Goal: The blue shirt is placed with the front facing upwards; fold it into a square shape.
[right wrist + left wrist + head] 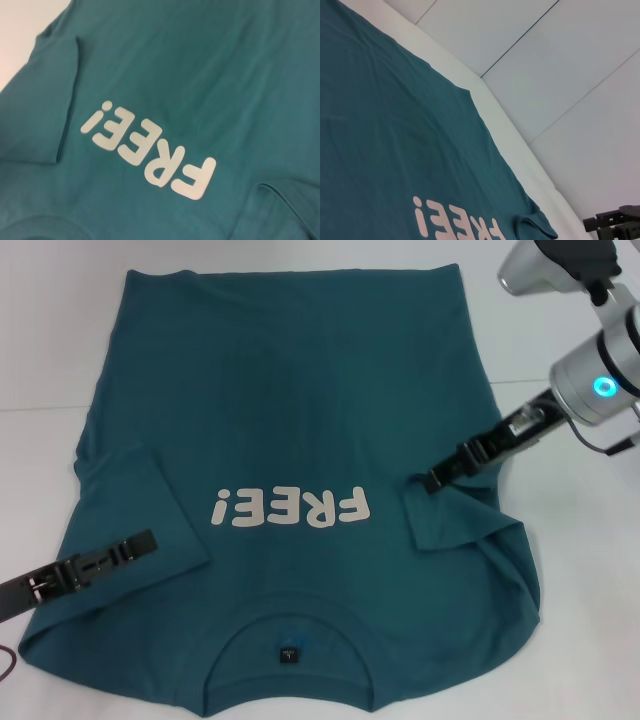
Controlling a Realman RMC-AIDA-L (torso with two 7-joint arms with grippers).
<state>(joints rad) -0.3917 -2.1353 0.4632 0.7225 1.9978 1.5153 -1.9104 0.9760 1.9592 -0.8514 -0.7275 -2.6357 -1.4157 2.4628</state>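
The blue shirt (300, 390) lies front up on the white table, its collar (288, 612) nearest me, so the cream "FREE!" print (290, 508) reads upside down. Both sleeves are folded inward over the body: the left sleeve (140, 495) and the right sleeve (455, 520). My left gripper (145, 540) hovers over the left sleeve. My right gripper (428, 480) is at the top edge of the right sleeve. The shirt (395, 125) and print (455, 222) show in the left wrist view, with the right gripper (615, 225) far off. The right wrist view shows the print (150, 150).
The white table (40, 350) shows bare along the left, right and far sides of the shirt. The shirt's lower hem (290, 275) lies near the far edge. A pale wall with seams (560, 65) stands behind the table.
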